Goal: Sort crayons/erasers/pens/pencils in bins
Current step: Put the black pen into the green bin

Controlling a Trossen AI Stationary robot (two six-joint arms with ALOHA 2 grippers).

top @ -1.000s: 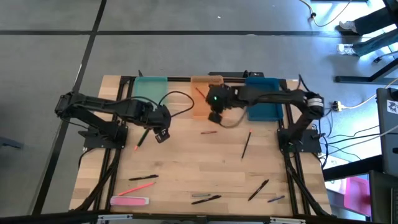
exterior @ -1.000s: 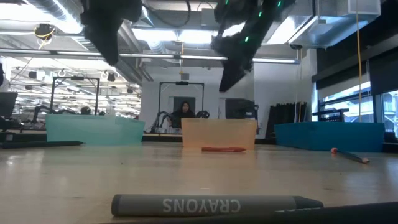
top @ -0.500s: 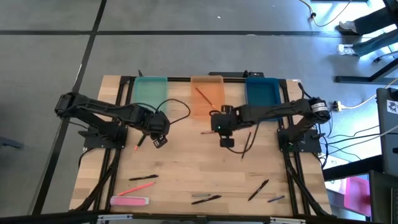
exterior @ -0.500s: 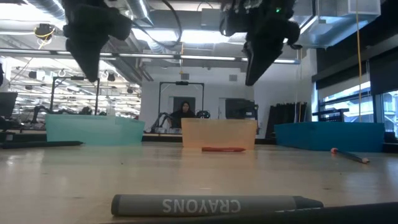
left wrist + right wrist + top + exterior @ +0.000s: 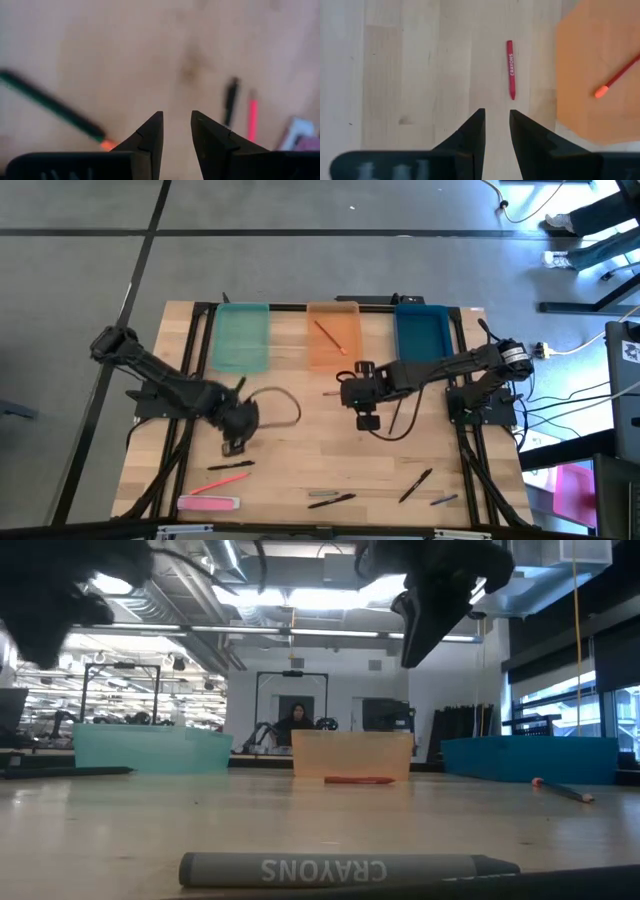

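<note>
Three bins stand at the far edge: teal (image 5: 243, 337), orange (image 5: 333, 340) and blue (image 5: 422, 335). A red pencil (image 5: 328, 334) lies in the orange one. My left gripper (image 5: 238, 442) hovers over the left-middle table, fingers nearly together and empty (image 5: 176, 127). Beyond it lies a dark pencil with an orange tip (image 5: 50, 107); nearer lie a black pen (image 5: 230, 100), a pink pencil (image 5: 252, 120) and the eraser (image 5: 208, 502). My right gripper (image 5: 367, 418) hangs empty over the table's middle (image 5: 496, 122), near a red crayon (image 5: 510, 69).
Along the near edge lie a grey crayon (image 5: 340, 868), a black pen (image 5: 335, 501), another pen (image 5: 415, 485) and a short grey stick (image 5: 443, 500). A dark stick (image 5: 397, 410) lies right of my right gripper. Loose cables loop beside both wrists.
My right gripper has drawn back from over the orange bin toward the near edge, to the table's middle. My left gripper has swung toward the near edge and a little left, past the orange-tipped pencil, and is still blurred in the low view.
</note>
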